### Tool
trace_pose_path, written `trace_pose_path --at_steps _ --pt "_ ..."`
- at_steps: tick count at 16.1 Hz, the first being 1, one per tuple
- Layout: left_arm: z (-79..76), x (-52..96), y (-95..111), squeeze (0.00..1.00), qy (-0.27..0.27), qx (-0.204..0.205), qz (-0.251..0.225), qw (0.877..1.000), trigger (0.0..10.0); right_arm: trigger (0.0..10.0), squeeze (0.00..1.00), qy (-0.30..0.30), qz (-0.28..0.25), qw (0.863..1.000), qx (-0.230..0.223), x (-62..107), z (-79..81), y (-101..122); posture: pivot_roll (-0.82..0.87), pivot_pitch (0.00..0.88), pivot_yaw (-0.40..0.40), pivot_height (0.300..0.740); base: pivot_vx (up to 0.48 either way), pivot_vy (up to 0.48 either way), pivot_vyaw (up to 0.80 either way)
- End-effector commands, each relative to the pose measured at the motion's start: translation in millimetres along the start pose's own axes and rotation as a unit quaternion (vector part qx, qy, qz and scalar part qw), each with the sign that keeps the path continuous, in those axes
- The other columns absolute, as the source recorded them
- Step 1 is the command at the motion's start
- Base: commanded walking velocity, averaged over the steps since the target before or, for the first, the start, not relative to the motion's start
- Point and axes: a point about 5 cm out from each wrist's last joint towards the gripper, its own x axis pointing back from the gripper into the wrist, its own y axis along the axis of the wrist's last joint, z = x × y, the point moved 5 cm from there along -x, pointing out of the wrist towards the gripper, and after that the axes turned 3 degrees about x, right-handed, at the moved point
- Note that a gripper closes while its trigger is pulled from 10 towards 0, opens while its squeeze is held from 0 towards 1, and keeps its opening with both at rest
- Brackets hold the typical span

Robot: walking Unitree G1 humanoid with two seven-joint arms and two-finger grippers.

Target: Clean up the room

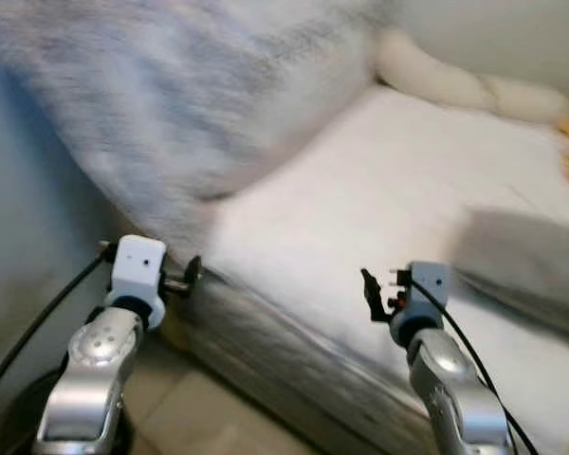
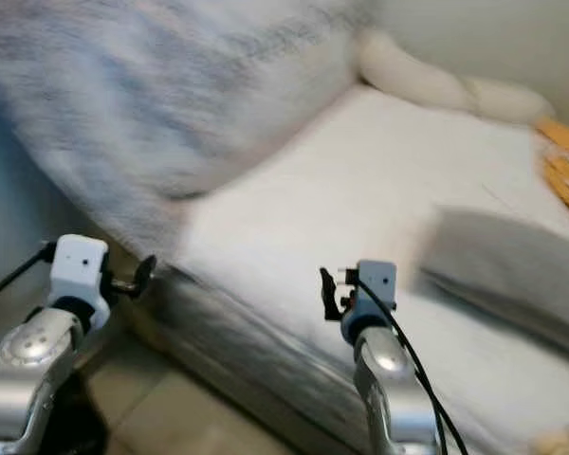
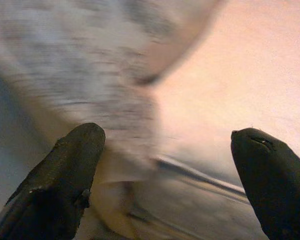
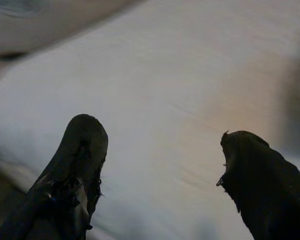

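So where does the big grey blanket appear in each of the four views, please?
Left eye view: the grey blanket is heaped at the upper left, on the bed's left end.
Right eye view: the same heap, upper left.
Left wrist view: close ahead of the open left gripper.
Right wrist view: a blurred grey strip, probably the blanket, far beyond the open right gripper.
Shared landmark: the white sheet.

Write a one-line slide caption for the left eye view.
Both open grippers, left and right, face a white bed with a grey blanket.
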Motion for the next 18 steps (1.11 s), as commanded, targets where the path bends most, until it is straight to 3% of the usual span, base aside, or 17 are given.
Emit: trace_pose_path --at_steps 1,6,10,16,18 --pt "-9.9 -3.1 7 0.00 -0.018 -0.011 -0.010 1.000 10.0 10.0 0.00 -0.016 0.006 1.000 -0.004 0.2 -7.9 -2 -0.04 0.000 -0.030 0.740 0.000 0.000 -0.73" --pt "-10.1 -4.7 6 0.00 -0.013 0.016 -0.015 1.000 10.0 10.0 0.00 -0.015 0.008 1.000 -0.012 -1.3 -6.5 -2 -0.04 0.000 -0.030 0.740 0.000 0.000 -0.73" --pt "-8.9 -6.1 8 0.00 -0.012 0.029 -0.021 0.999 10.0 10.0 0.00 -0.015 -0.006 1.000 0.012 -3.8 -7.3 5 -0.04 0.000 -0.030 0.740 0.000 0.000 -0.70" --pt "-8.1 -7.3 9 0.00 -0.012 0.027 -0.022 0.999 10.0 10.0 0.00 -0.014 -0.023 0.999 0.042 -7.8 -11.2 16 -0.05 0.000 -0.029 0.740 0.042 0.000 0.00" --pt "-7.4 -8.0 10 0.00 -0.011 0.029 -0.024 0.999 10.0 10.0 0.00 -0.013 -0.022 0.999 0.043 -8.4 -11.8 17 -0.05 0.000 -0.032 0.740 0.289 0.000 -0.78"
